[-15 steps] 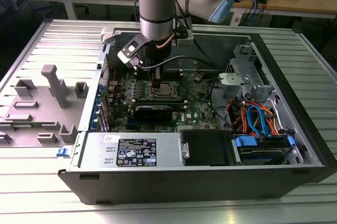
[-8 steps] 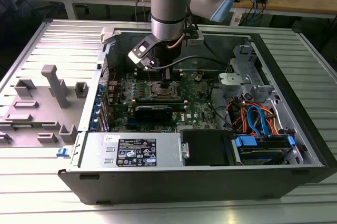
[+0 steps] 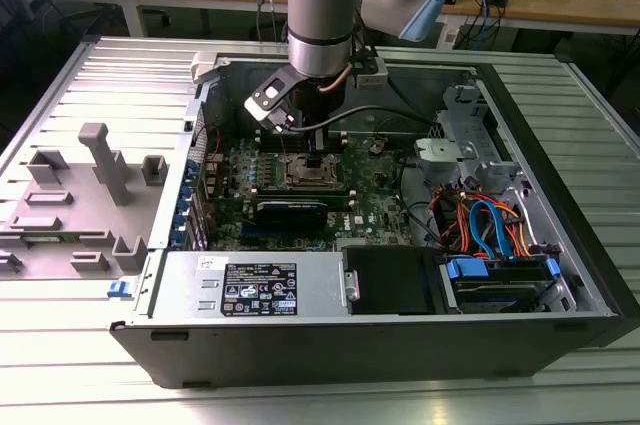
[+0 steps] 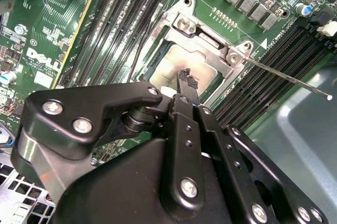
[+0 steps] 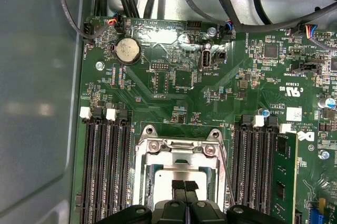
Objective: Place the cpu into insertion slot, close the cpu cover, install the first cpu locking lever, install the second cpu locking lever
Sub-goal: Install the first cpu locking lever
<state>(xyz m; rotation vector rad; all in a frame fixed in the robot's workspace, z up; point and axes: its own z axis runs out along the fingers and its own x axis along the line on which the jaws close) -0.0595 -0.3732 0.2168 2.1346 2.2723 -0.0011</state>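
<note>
**Slatted metal surface, open PC case: jaws down on the seated cpu**

Slatted surface carries an open case, lying on its side so I can reach the board from above. A grey fixture tray sits on the exterior view's left, well apart from the work.

My jaws are together and hold nothing. In both wrist views the tips come down through the window of the cover, on or just above the top of the cpu. I can't tell if they touch it.

The cpu lies flat in the slot, silver top up, between the two banks of memory sockets. The cover looks folded down around it, with its frame bar and two screws just beyond my tips.

One lever is a thin rod sticking out from the corner of the slot, raised off the board, so I judge it unlatched. I can't make out the second lever.

My read is that the chip is in, the cover is down or nearly so, and the locking isn't done. Pinched tips make a narrow point, which fits a push inside the window without catching the frame.
</note>
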